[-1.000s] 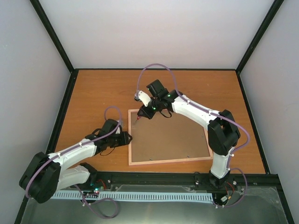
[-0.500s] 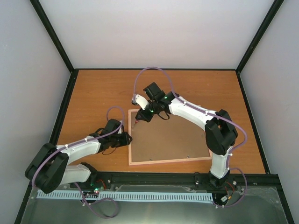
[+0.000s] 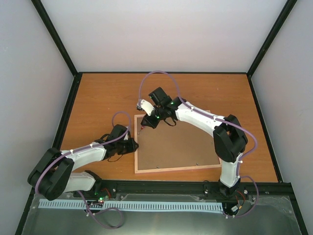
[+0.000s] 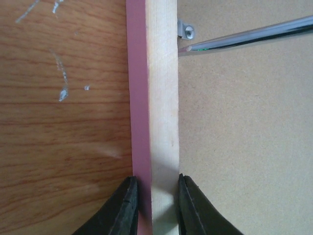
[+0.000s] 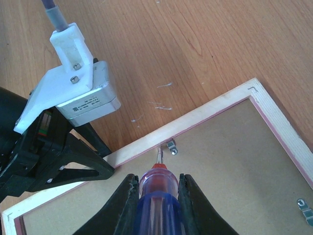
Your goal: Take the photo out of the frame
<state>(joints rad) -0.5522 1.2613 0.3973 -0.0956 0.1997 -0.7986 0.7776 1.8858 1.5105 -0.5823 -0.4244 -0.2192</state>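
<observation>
The pink frame [image 3: 171, 169] lies face down on the table, its brown board back [image 3: 181, 142] up. The photo is hidden under the board. My left gripper [image 3: 133, 145] is shut on the frame's left rail [image 4: 161, 98], one finger on each side of it [image 4: 154, 183]. My right gripper [image 3: 149, 121] is shut on the blue-handled screwdriver [image 5: 157, 188]. The screwdriver's shaft [image 4: 244, 38] points at the rail's inner edge, its tip right beside a small metal clip [image 5: 170, 146] on the board.
A second metal clip [image 5: 304, 208] sits on the board near the frame's far rail. The left wrist's camera mount [image 5: 73, 93] is close to the screwdriver tip. Dark posts and pale walls enclose the wooden table [image 3: 102, 98].
My right gripper has shifted slightly left with the screwdriver, bringing its tip nearer the frame's left rail. The left gripper has closed on the rail while its elbow moved a little.
</observation>
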